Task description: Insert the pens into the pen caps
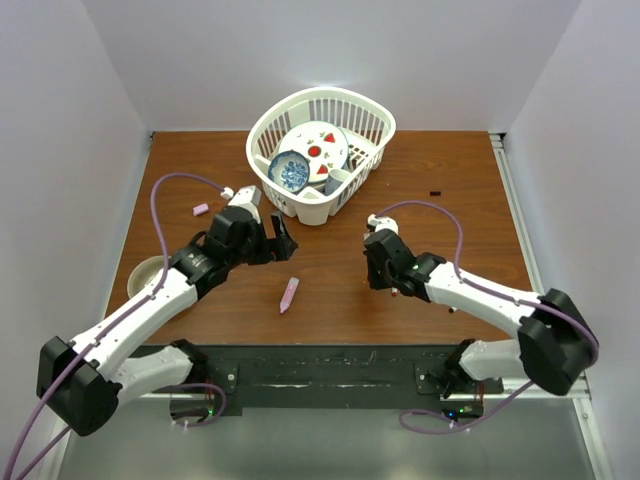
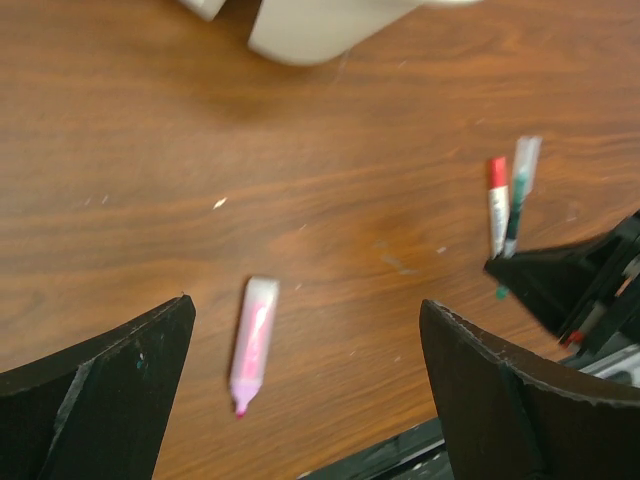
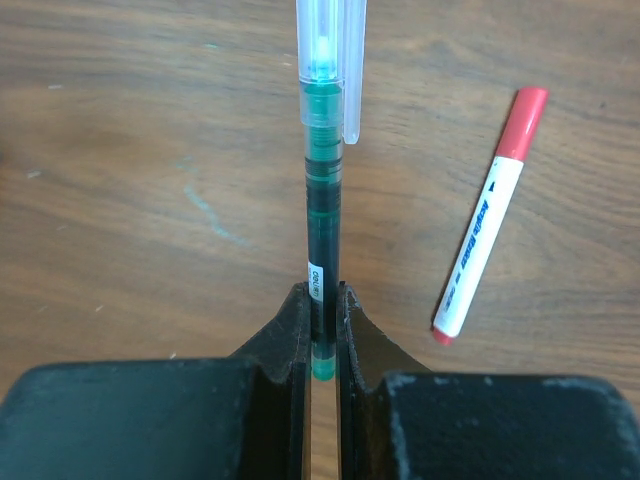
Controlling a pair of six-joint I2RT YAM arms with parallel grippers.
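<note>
My right gripper [image 3: 322, 300] is shut on a thin dark green pen [image 3: 322, 200] low over the table; a clear cap [image 3: 330, 60] sits on the pen's far end. A white-barrelled pen with a red cap on it [image 3: 480, 235] lies on the table just right of it. Both pens also show in the left wrist view [image 2: 505, 205]. My left gripper [image 2: 305, 303] is open and empty above a stubby pink marker [image 2: 253, 345], which lies uncapped near the front edge [image 1: 289, 294]. A pale pink cap [image 1: 200, 209] lies far left. A black cap [image 1: 436, 192] lies far right.
A white basket [image 1: 375, 125] with plates and cups stands at the back middle. A pale bowl [image 1: 150, 275] sits at the left edge under my left arm. In the top view my left gripper [image 1: 283, 240] and right gripper [image 1: 378, 258] face each other mid-table.
</note>
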